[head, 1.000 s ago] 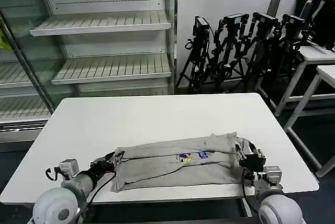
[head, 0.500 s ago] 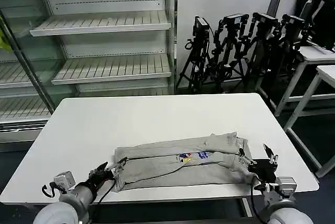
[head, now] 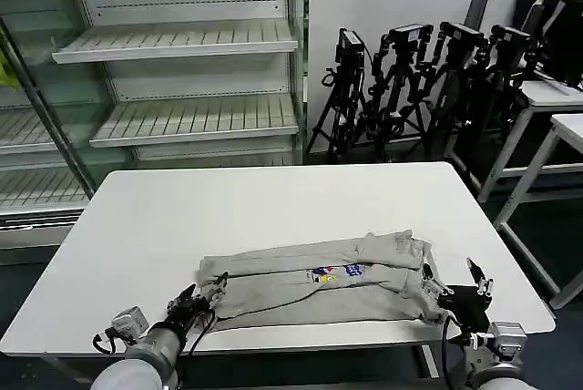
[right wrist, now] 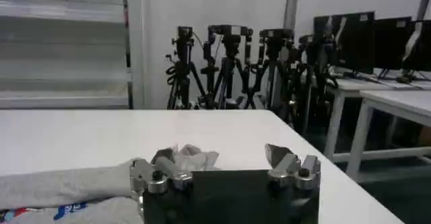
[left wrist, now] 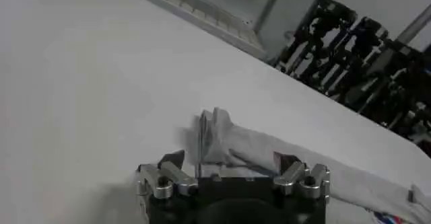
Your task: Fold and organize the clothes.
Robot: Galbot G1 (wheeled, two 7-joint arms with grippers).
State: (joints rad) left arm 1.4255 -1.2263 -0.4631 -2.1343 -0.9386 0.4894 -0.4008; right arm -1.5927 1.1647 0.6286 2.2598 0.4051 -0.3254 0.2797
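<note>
The light grey short-sleeved cotton T-shirt (head: 319,281) lies folded into a long flat band across the near part of the white rectangular worktop (head: 273,199), its small multicoloured chest print facing up near the middle. In the head view the left gripper (head: 196,300) sits at the shirt's left end near the worktop's front edge, and the right gripper (head: 458,282) sits just beyond the shirt's right end, by the bunched sleeve.

The left wrist view adds that the left gripper (left wrist: 231,159) has its fingers spread wide with nothing between them, the crumpled end of the T-shirt (left wrist: 269,153) lying just ahead on the bare worktop (left wrist: 81,91). The right wrist view shows the right gripper (right wrist: 221,155) likewise spread wide and empty; the T-shirt (right wrist: 60,186) lies to one side of it, with a bit of the print at the frame edge, and a small heap of fabric sits just past the fingers.
</note>
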